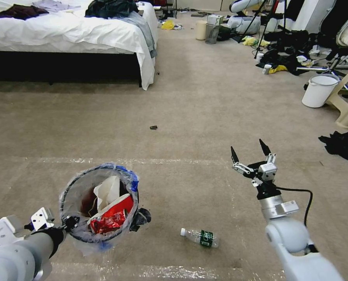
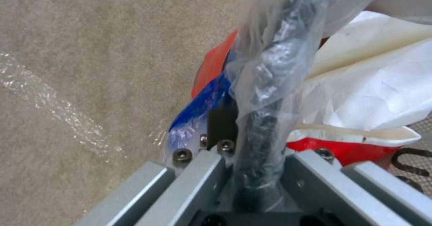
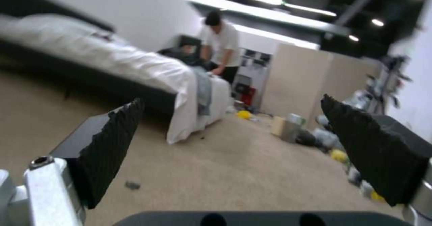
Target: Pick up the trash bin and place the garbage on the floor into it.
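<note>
Taupe carpet (image 1: 205,101) with pale tape lines lies below me. My left gripper (image 1: 66,224) clamps the rim of the trash bin (image 1: 100,203), held off the floor and tilted, with white paper and red litter inside. My right gripper (image 1: 249,153) hangs spread and empty above the carpet. One green-labelled bottle (image 1: 200,237) lies between the arms.

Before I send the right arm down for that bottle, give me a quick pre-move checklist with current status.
1. Left gripper shut on the trash bin rim: ok.
2. Right gripper jaws open, nothing between them: ok.
3. Bottle lying free on the floor, between bin and right arm: ok.
4. Room left in the bin: ok, litter sits below the rim.
5. Right gripper over the bottle: not ok, it hangs farther out.
</note>
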Controlling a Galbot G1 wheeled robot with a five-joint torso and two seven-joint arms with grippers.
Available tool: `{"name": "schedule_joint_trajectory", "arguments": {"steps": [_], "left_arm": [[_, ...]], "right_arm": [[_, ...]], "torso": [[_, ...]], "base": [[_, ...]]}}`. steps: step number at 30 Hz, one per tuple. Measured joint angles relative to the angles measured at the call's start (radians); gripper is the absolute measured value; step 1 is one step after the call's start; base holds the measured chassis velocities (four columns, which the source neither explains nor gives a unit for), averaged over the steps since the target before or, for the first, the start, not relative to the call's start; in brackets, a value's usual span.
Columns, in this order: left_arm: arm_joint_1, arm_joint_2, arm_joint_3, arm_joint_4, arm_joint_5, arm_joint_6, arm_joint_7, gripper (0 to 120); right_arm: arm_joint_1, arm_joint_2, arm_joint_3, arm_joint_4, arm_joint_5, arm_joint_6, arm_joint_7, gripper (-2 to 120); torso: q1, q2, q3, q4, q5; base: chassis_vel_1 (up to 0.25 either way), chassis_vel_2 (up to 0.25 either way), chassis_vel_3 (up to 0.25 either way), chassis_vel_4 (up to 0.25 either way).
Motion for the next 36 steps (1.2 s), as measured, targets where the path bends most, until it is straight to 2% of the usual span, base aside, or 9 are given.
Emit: {"name": "schedule_joint_trajectory", "arguments": {"steps": [1, 5, 6, 7, 9, 10, 13, 23, 36], "left_arm": [[0.004, -0.001, -0.002, -0.003, 0.002, 0.0, 0.001, 0], [0.007, -0.002, -0.003, -0.005, 0.002, 0.001, 0.002, 0], [0.006, -0.003, -0.004, -0.006, 0.002, 0.001, 0.002, 0], [0.006, -0.003, -0.004, -0.006, 0.002, 0.001, 0.002, 0], [0.004, -0.007, -0.005, -0.007, 0.002, 0.001, 0.002, 0], [0.004, -0.007, -0.005, -0.007, 0.002, 0.001, 0.002, 0], [0.008, -0.014, -0.004, -0.008, 0.008, 0.001, 0.002, 0], [0.0, 0.0, 0.01, 0.003, 0.009, 0.002, 0.002, 0], [0.003, -0.011, 0.016, 0.017, 0.027, 0.002, 0.001, 0]], "right_arm": [[0.031, -0.072, -0.018, -0.018, 0.027, -0.001, -0.028, 100], [0.079, -0.174, -0.056, -0.041, 0.087, -0.001, -0.105, 100], [0.121, -0.264, -0.107, -0.05, 0.159, 0.003, -0.157, 100], [0.121, -0.264, -0.107, -0.05, 0.159, 0.003, -0.157, 100], [0.214, -0.433, -0.256, -0.051, 0.294, -0.002, -0.255, 100], [0.214, -0.433, -0.256, -0.051, 0.294, -0.002, -0.255, 100], [0.333, -0.564, -0.419, -0.071, 0.347, -0.04, -0.356, 100], [0.409, -0.666, -0.604, -0.113, 0.328, -0.077, -0.455, 100], [0.389, -0.737, -0.713, -0.021, 0.301, -0.379, -0.258, 100]], "torso": [[0.0, 0.0, 0.0, 0.0001, 0.0003], [0.0, 0.0, 0.0, 0.0001, 0.0005], [0.0, 0.0, 0.0, 0.0, 0.0006], [0.0, 0.0, 0.0, 0.0, 0.0006], [0.0, 0.0, 0.0, 0.0003, -0.0001], [0.0, 0.0, 0.0, 0.0003, -0.0001], [0.0, 0.0, 0.0, 0.0, -0.0003], [0.0, 0.0, 0.0, -0.0001, 0.0001], [0.0, 0.0, 0.0, 0.0001, 0.0002]], "base": [[0.0, 0.0, 0.0, 0.0], [0.0, 0.0, 0.0, 0.0], [0.0, 0.0, 0.0, 0.0], [0.0, 0.0, 0.0, 0.0], [0.0, 0.0, 0.0, 0.0], [0.0, 0.0, 0.0, 0.0], [0.0, 0.0, 0.0, 0.0], [0.0, 0.0, 0.0, 0.0], [0.0, 0.0, 0.0, 0.0]]}}
